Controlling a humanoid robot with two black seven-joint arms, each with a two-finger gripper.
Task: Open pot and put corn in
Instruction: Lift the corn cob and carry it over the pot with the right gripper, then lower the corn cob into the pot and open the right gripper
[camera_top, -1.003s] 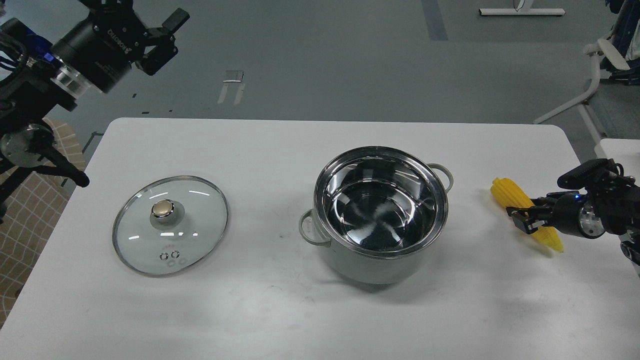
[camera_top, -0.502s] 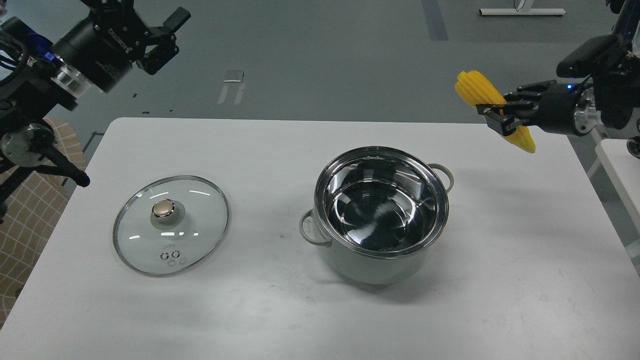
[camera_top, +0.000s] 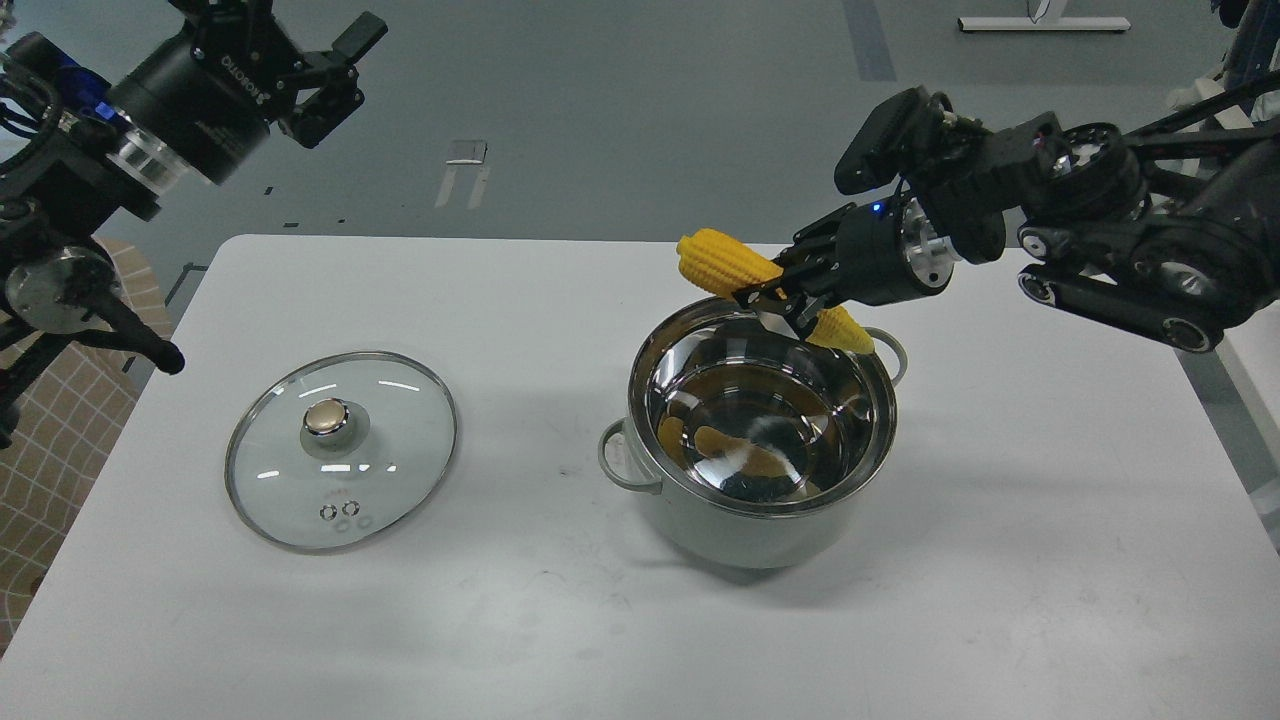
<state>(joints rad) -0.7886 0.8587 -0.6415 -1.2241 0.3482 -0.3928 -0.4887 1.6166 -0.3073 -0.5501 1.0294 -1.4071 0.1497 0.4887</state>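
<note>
Right hand (camera_top: 775, 300) clamped on corn (camera_top: 730, 264), held above far rim of open pot (camera_top: 762, 440); cob's middle hidden by the fingers. Left hand (camera_top: 335, 70) raised off the counter (camera_top: 520, 620), fingers apart, empty. Lid (camera_top: 341, 449) lies left of pot.

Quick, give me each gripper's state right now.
Left gripper: open, holding nothing.
Right gripper: closed on the corn, above the pot.

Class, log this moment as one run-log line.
pot: open | lid: on table, left of pot | corn: held above pot's far rim | right gripper: shut on corn | left gripper: open, raised
</note>
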